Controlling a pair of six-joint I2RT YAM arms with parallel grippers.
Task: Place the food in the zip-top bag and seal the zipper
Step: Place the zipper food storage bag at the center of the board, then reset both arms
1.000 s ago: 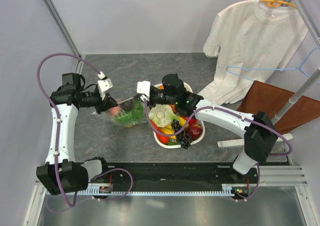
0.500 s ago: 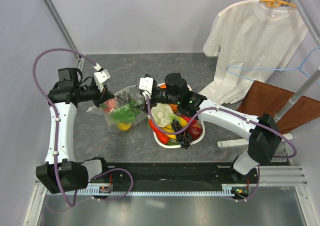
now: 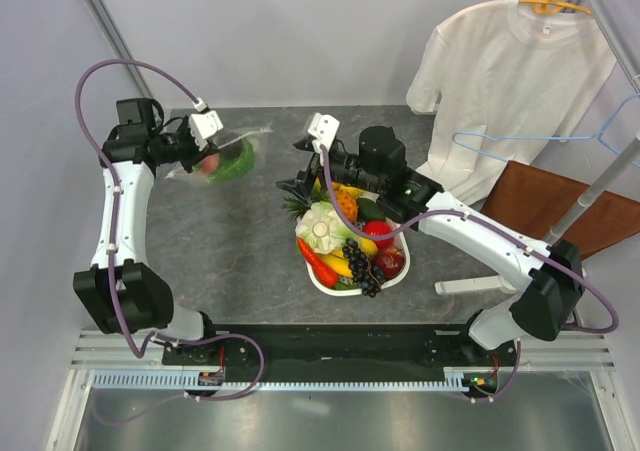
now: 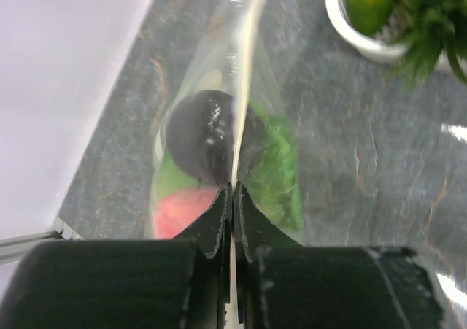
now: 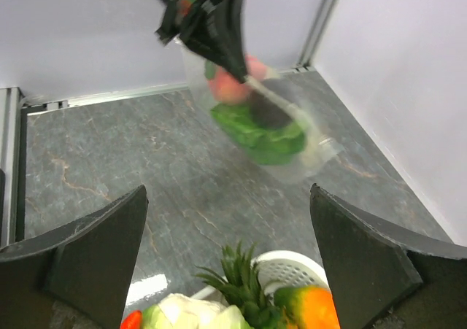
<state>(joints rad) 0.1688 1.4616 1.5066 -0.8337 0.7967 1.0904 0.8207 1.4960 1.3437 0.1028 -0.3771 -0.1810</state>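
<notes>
The zip-top bag (image 3: 232,156) hangs over the far left of the table, clear and floppy. Inside it show green lettuce (image 4: 276,170), a pink peach (image 4: 179,211) and a dark round fruit (image 4: 201,138). My left gripper (image 3: 198,151) is shut on the bag's mouth edge, its jaws (image 4: 233,198) pinching the whitish zipper (image 4: 244,66). My right gripper (image 3: 297,171) stands wide open and holds nothing, over the far-left rim of the basket (image 3: 318,276). In the right wrist view, the right gripper (image 5: 228,190) faces the bag (image 5: 271,128) across bare table.
The white slotted basket (image 5: 292,265) holds more toy food: a pineapple (image 3: 340,203), cauliflower, grapes, red fruits. A white T-shirt (image 3: 510,81) on a hanger, a blue hanger (image 3: 590,136) and a wooden board (image 3: 560,211) stand at the right. A wall borders the table's left.
My right gripper opened, let go of the bag and drew back right over the basket. My left gripper closed on the bag's edge and carried it up toward the far left.
</notes>
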